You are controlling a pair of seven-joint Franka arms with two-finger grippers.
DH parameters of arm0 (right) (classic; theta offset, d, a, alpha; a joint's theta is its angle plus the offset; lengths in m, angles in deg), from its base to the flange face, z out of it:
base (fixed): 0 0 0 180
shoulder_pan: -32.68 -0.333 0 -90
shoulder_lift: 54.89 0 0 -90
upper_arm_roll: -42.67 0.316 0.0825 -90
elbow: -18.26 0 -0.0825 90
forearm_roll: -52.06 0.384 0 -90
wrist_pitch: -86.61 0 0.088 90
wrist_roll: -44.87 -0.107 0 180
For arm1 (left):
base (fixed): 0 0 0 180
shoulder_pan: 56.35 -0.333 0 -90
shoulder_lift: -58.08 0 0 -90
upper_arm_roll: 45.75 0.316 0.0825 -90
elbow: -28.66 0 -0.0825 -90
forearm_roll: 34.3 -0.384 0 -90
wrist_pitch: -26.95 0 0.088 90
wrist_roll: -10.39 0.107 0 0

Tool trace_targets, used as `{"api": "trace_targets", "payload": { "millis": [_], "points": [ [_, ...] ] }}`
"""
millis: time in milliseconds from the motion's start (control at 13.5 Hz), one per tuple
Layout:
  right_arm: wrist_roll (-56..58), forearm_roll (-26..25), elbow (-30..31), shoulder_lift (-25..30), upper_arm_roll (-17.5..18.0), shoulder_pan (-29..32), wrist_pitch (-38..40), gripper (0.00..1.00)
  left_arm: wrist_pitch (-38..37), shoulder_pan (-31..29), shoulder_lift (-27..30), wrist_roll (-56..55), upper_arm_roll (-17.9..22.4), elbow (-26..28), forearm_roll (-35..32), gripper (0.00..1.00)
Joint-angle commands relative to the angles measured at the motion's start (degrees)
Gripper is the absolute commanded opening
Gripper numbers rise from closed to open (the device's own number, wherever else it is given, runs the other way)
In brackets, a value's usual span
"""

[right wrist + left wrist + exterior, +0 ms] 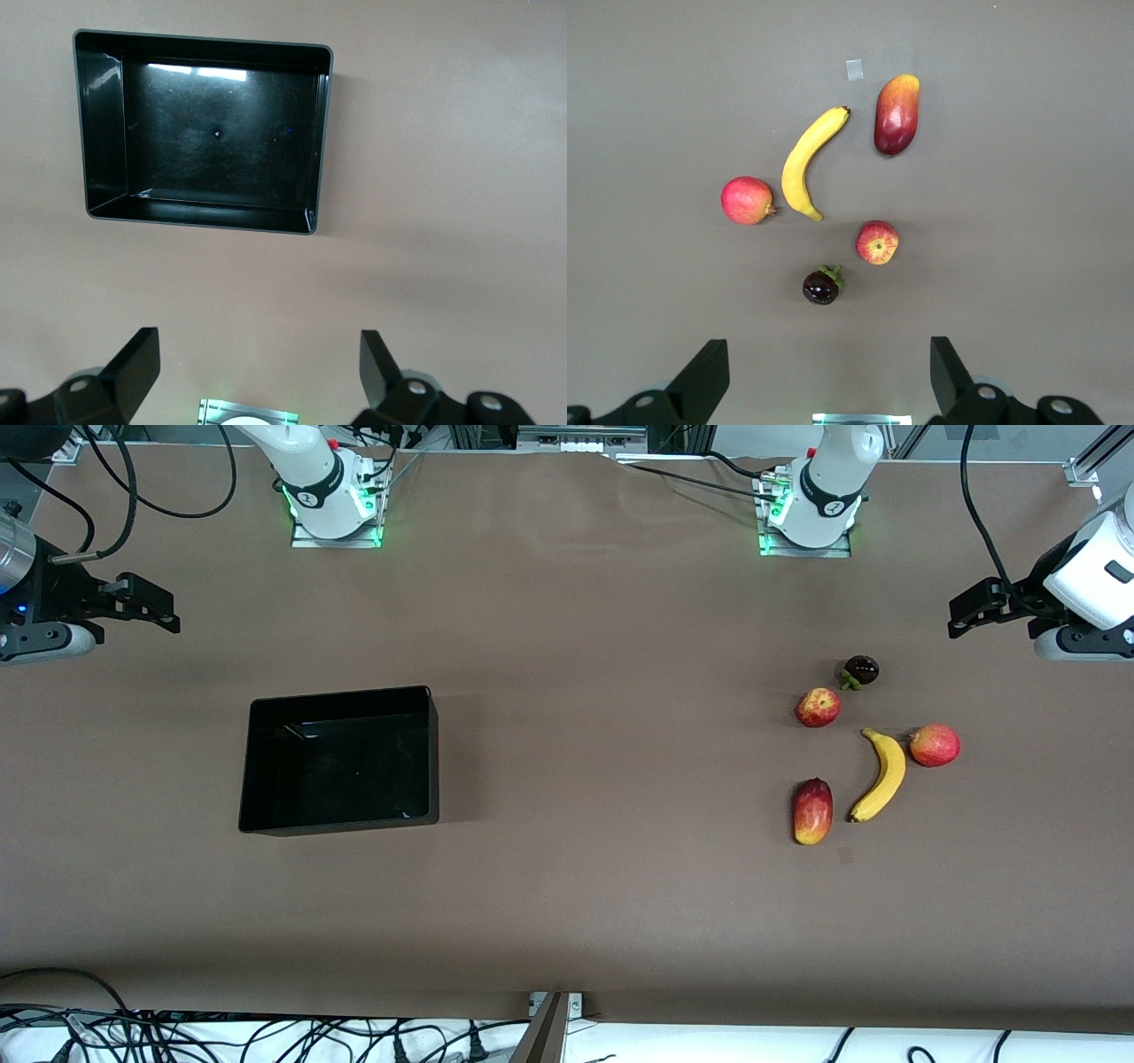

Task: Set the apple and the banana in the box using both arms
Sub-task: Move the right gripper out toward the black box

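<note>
The box sits on the brown table toward the right arm's end, open top up, with nothing visible inside it in the right wrist view. All the fruit lies well apart from it, toward the left arm's end. The banana lies curved on the table, with the apple near it and farther from the front camera. A pink-red round fruit lies just beside the banana's upper tip, perhaps touching it, though the view does not settle that. An elongated red-and-yellow fruit lies beside the banana's lower end, and a small dark purple fruit lies near the apple, farthest from the front camera. The left gripper hangs above the table at the left arm's end, its fingers spread wide and holding nothing. The right gripper hangs above the right arm's end, its fingers likewise wide apart and empty.
</note>
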State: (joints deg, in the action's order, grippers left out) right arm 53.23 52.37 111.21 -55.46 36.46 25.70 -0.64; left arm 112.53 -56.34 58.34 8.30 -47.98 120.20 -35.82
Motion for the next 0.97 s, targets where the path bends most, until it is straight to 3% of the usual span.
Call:
{"api": "trace_targets", "payload": {
  "millis": [0, 594, 891],
  "points": [
    [-0.45, -0.92, -0.67, 0.39, 1.28, 0.74, 0.24, 1.0, -0.94, 0.07, -0.79, -0.19, -0.06, -1.72, -0.94, 1.0],
    [0.25, -2.59, -0.32, -2.4, 1.02, 0.74, -0.46, 1.0, -1.29, 0.07, -0.79, -0.19, -0.06, -1.72, -0.94, 1.0],
    [-0.8, -2.34, 9.76, -8.82, -1.51, 1.26, -14.75, 1.0, -1.38, 0.16, -0.79, -0.19, -0.06, -1.72, -0.94, 1.0]
  ]
}}
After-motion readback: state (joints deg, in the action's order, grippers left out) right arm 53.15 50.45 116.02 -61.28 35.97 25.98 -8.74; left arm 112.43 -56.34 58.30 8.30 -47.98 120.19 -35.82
